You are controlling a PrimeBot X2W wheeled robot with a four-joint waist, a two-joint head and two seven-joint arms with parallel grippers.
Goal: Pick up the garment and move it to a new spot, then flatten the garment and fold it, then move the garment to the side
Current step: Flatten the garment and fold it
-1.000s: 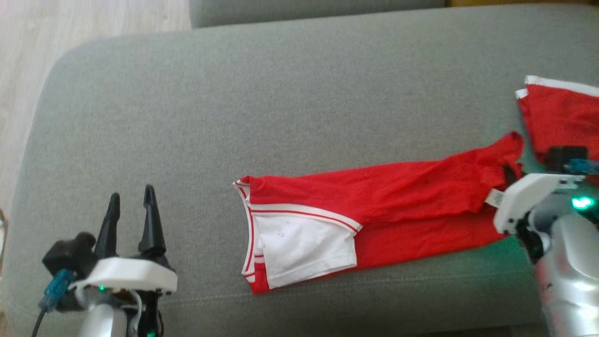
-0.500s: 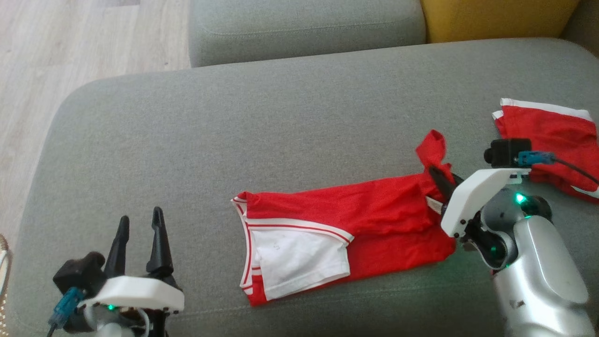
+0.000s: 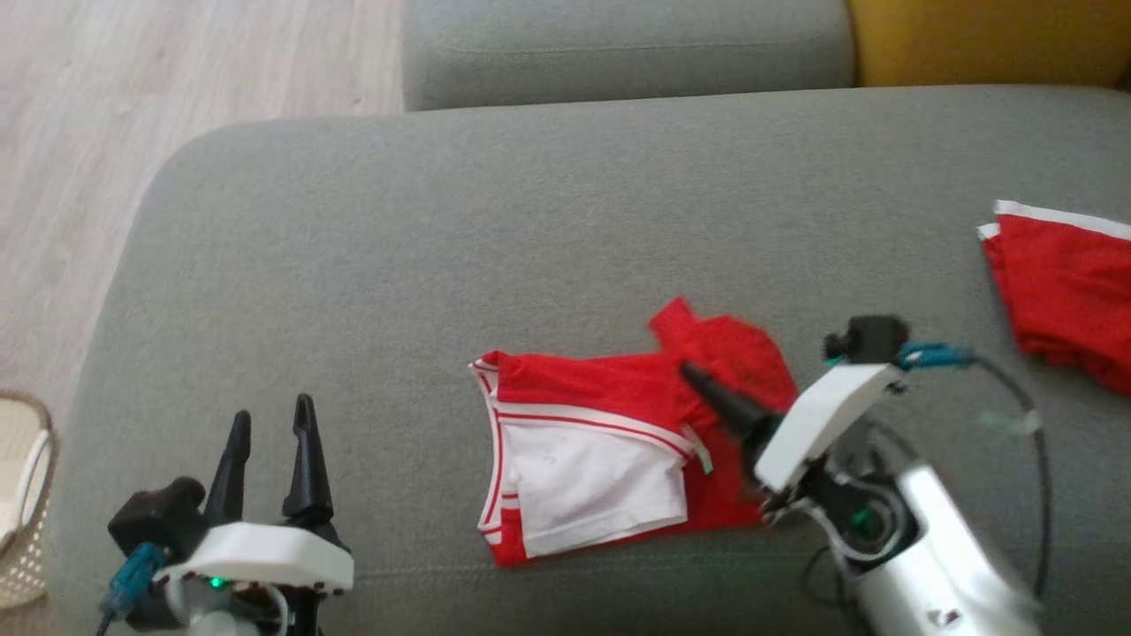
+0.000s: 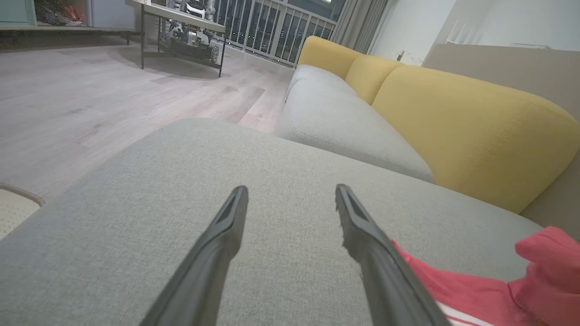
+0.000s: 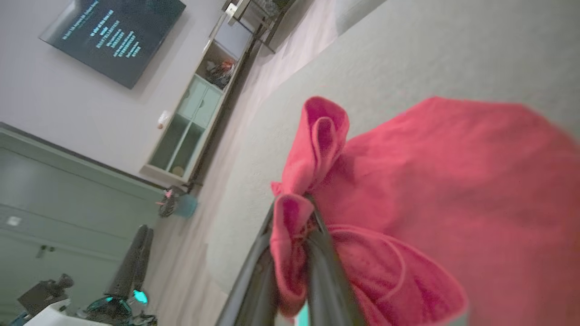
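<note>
as right claw [image 3: 691,375] pinches one garment [image 3: 574,389], second garment [image 3: 1069,283] apart

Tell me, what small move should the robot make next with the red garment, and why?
Probably carry the pinched end leftward and lay it over the white panel. The right hand is shut on a bunch of the red garment, raised above the half-doubled cloth; the left hand is open, apart.

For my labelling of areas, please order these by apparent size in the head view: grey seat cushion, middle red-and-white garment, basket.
Largest first:
grey seat cushion
red-and-white garment
basket, smallest as seen, though the picture edge cuts it off
</note>
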